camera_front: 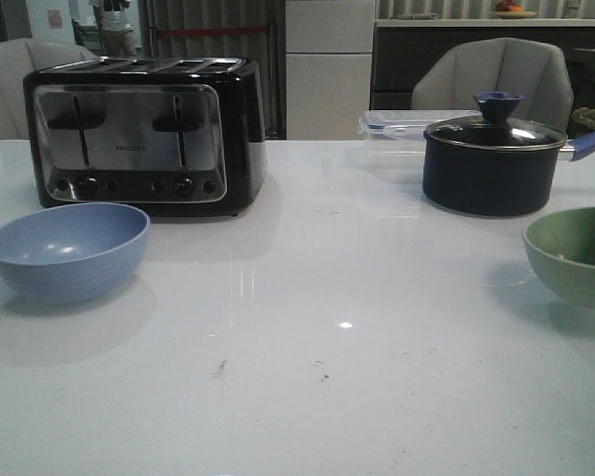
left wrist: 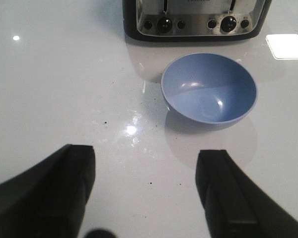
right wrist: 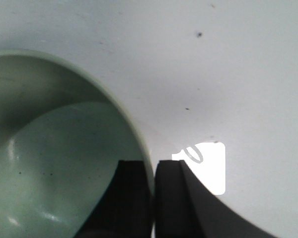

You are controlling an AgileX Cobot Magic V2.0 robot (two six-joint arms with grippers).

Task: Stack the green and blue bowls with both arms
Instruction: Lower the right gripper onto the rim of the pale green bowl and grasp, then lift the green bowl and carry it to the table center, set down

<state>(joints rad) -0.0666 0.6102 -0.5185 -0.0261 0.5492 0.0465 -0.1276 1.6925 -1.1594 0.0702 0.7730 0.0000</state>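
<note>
White table (camera_front: 307, 377): one blue bowl (camera_front: 66, 249), one green bowl (camera_front: 573, 255), right claw (right wrist: 154, 198) pinching rim.

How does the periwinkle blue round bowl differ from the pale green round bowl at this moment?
The periwinkle blue round bowl stands free on the table's left, the open left gripper short of it. The pale green round bowl is held just off the table on the right, its rim pinched by the right gripper. Both are upright, empty and similar in size.

Only writing I can spot is a small brand mark on the toaster (camera_front: 144, 134) front panel, dead centre, too blurry to read.
</note>
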